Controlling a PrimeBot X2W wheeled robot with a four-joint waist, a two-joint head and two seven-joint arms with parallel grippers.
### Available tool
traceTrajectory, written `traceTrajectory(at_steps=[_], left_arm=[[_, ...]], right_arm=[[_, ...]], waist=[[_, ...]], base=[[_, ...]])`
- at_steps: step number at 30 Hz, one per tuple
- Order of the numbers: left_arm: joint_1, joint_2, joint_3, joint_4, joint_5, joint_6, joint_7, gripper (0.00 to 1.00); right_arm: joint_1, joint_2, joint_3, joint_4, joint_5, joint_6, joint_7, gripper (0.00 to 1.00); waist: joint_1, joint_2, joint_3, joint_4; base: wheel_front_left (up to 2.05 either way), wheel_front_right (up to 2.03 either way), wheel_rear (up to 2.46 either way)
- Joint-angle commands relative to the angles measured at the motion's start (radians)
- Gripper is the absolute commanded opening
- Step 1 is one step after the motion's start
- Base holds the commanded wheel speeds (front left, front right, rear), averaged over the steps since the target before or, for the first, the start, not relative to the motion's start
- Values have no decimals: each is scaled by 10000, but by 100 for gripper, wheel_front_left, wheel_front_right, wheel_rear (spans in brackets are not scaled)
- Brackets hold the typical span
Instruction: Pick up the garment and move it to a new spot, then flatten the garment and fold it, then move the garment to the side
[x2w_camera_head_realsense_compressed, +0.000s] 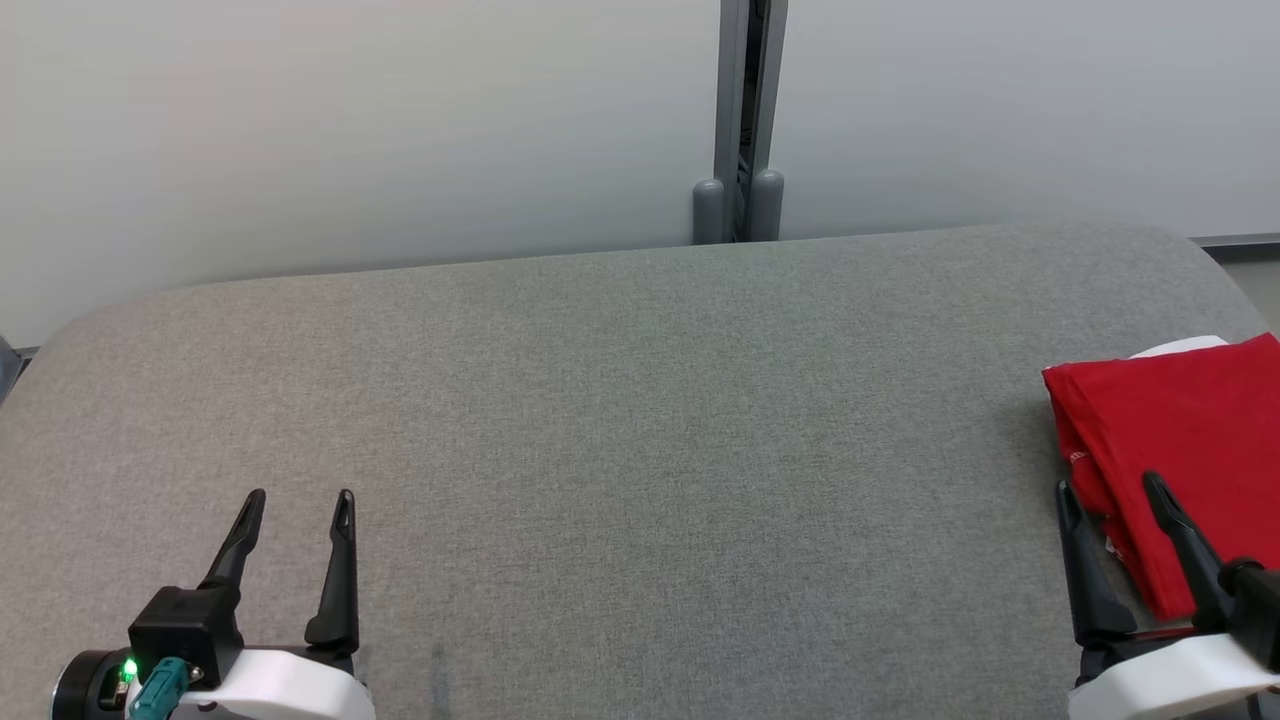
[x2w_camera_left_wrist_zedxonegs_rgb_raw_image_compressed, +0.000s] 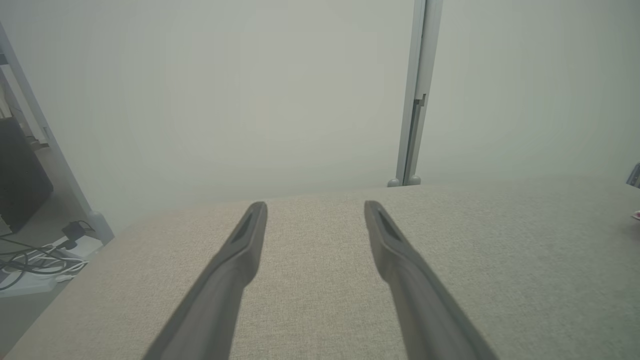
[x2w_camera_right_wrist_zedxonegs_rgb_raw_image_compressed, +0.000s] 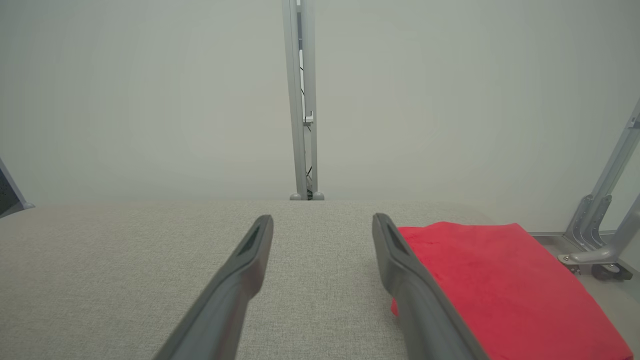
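The garment (x2w_camera_head_realsense_compressed: 1190, 440) is a red cloth folded into a flat rectangle at the right edge of the grey table (x2w_camera_head_realsense_compressed: 620, 420); a white layer peeks out at its far edge. It also lies to the right in the right wrist view (x2w_camera_right_wrist_zedxonegs_rgb_raw_image_compressed: 490, 280). My right gripper (x2w_camera_head_realsense_compressed: 1110, 490) is open at the garment's near left corner, holding nothing; its right finger overlaps the cloth in the picture. The same gripper (x2w_camera_right_wrist_zedxonegs_rgb_raw_image_compressed: 322, 222) has bare table between its tips. My left gripper (x2w_camera_head_realsense_compressed: 300, 495) stands open over bare table at the lower left (x2w_camera_left_wrist_zedxonegs_rgb_raw_image_compressed: 315, 207), far from the garment.
A grey post (x2w_camera_head_realsense_compressed: 745, 120) splits the pale wall panels behind the table. Left of the table on the floor lie cables and a power strip (x2w_camera_left_wrist_zedxonegs_rgb_raw_image_compressed: 40, 255). A metal frame foot with a castor (x2w_camera_right_wrist_zedxonegs_rgb_raw_image_compressed: 600, 250) stands right of the table.
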Motion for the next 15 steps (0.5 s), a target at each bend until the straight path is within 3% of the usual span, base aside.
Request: traceTrajectory(at_steps=[1,15], left_arm=[[-20,33,-10,22,-57,38,12,100],[-117,65,-45,92,-113,53,-85,100]], right_arm=[[34,-10,-27,-64,84,-4,38,100],[59,-10,5,-36,259,-4,13,100]], waist=[[0,0,16,12],[0,0,53,49]], base=[[0,0,0],[0,0,0]])
